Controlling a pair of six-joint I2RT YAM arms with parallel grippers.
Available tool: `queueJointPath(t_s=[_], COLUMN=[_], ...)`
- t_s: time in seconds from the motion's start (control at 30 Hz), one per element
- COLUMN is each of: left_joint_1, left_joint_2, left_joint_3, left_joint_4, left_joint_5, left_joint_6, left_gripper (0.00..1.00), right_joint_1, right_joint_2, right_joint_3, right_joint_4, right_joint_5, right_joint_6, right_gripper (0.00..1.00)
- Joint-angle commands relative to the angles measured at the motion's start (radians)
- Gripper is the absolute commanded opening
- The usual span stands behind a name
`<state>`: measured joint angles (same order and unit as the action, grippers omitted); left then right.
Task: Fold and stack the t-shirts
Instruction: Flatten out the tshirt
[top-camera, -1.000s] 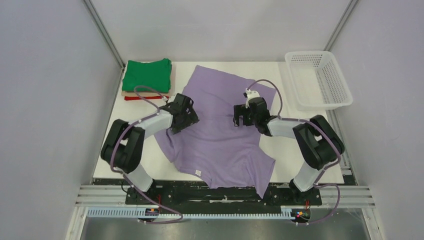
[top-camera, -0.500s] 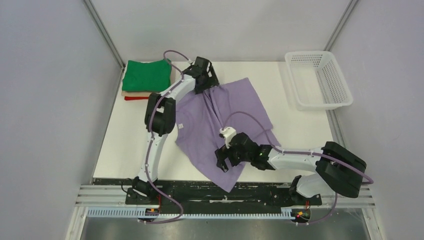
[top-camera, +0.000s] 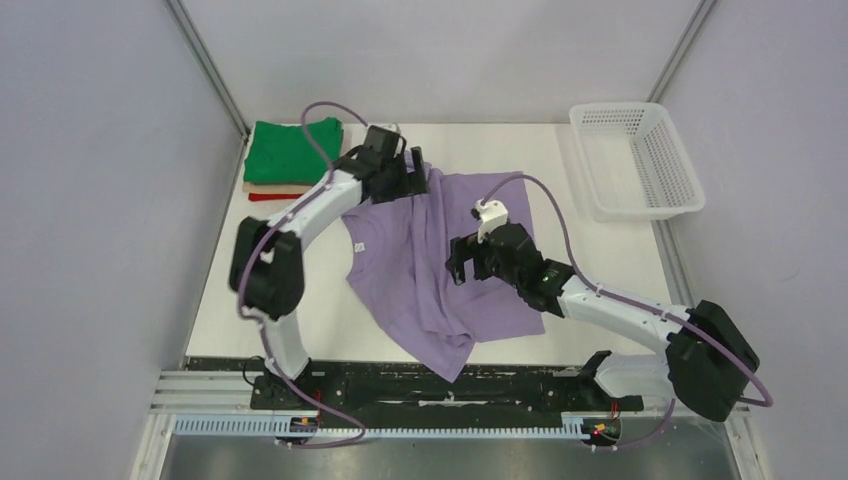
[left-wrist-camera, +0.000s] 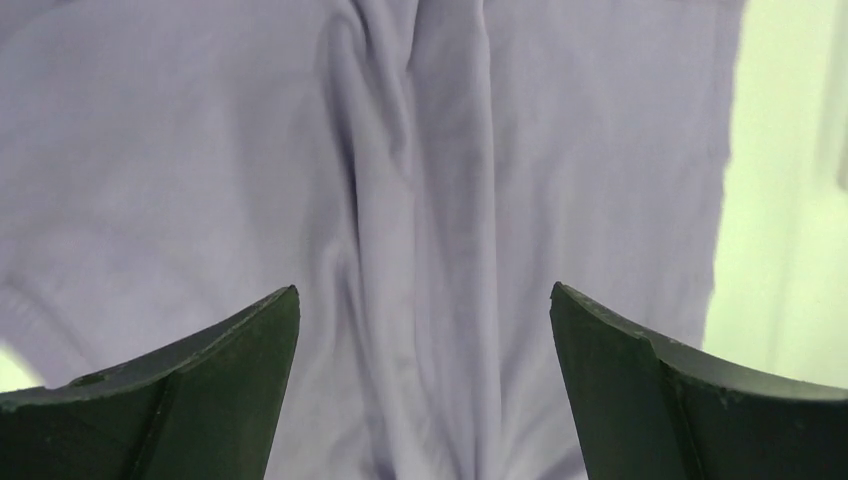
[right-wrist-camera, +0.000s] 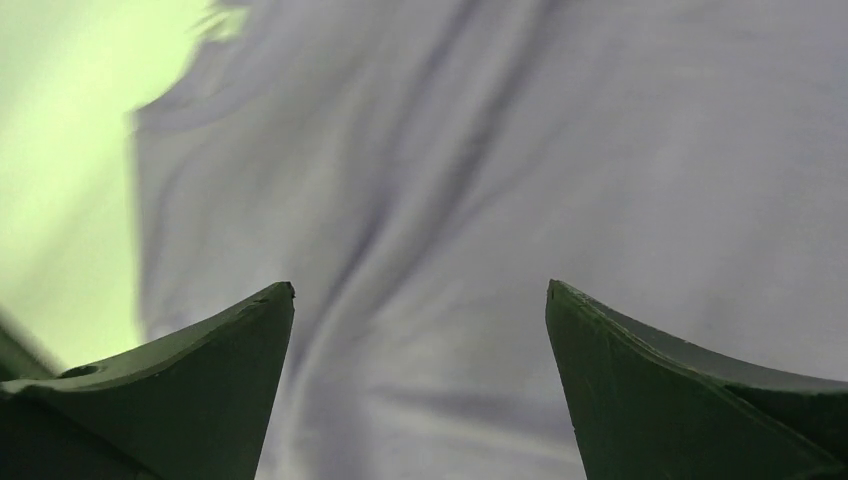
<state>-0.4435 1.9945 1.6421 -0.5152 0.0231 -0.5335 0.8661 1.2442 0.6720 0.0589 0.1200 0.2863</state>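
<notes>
Black left gripper (top-camera: 410, 182): released, its 2 fingers (left-wrist-camera: 200, 400) spread wide with nothing between them. It hangs over the far edge of the lavender shirt (top-camera: 400, 255), above a bundle of lengthwise folds. In the left wrist view, cloth fills nearly everything below the tips, and a strip of white table (left-wrist-camera: 780, 200) shows at the right.

Black right gripper (top-camera: 460, 268): also released, its 2 fingers (right-wrist-camera: 180, 390) wide apart and empty. It is poised over the middle of the same shirt, where the cloth is creased in slanting ridges. The tips do not touch the cloth.

Lavender shirt: 1, unfolded and rumpled, lying across the middle of the table. A thick gathered ridge runs from the far edge toward the near edge, between the 2 grippers. The right part lies flatter. A near corner hangs over the table's near edge. A small white label (top-camera: 362, 250) shows on the left part.

Stack (top-camera: 290, 165): 3 folded shirts at the far left corner. The green shirt (top-camera: 300, 145) is on top, the tan shirt (top-camera: 268, 187) is under it and the red shirt (top-camera: 262, 197) is at the bottom. Only the edges of the lower 2 show. The stack sits near the left gripper, to its left.

Basket (top-camera: 660, 160): white mesh, at the far right corner, well apart from the lavender shirt.
</notes>
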Motion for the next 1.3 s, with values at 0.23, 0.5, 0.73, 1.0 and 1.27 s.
queueJointPath(t_s=[0.23, 0.5, 0.73, 1.0, 1.27], left_joint_1=[-0.035, -0.026, 0.109, 0.245, 0.248], left_joint_2=[-0.372, -0.344, -0.385, -0.538, -0.617], left_joint_3=[-0.69, -0.807, -0.798, -0.82, -0.696], left_joint_4=[0.411, 0.423, 0.194, 0.024, -0.041], left_joint_5=[0.14, 0.081, -0.093, -0.209, -0.172], left_joint_6=[-0.25, -0.26, -0.192, -0.11, -0.051], left_gripper=[1.0, 1.0, 1.0, 1.0, 1.0], right_joint_1=[-0.248, -0.303, -0.397, -0.416, -0.403], right_joint_2=[0.312, 0.355, 0.262, 0.08, -0.129], right_joint_3=[0.118, 0.046, -0.118, -0.239, -0.308], right_joint_4=[0.014, 0.037, 0.034, -0.049, -0.13], right_joint_5=[-0.066, -0.047, -0.044, -0.117, -0.219], right_joint_6=[0.073, 0.112, 0.117, 0.117, 0.127], right_gripper=[0.98, 0.98, 0.98, 0.98, 0.98])
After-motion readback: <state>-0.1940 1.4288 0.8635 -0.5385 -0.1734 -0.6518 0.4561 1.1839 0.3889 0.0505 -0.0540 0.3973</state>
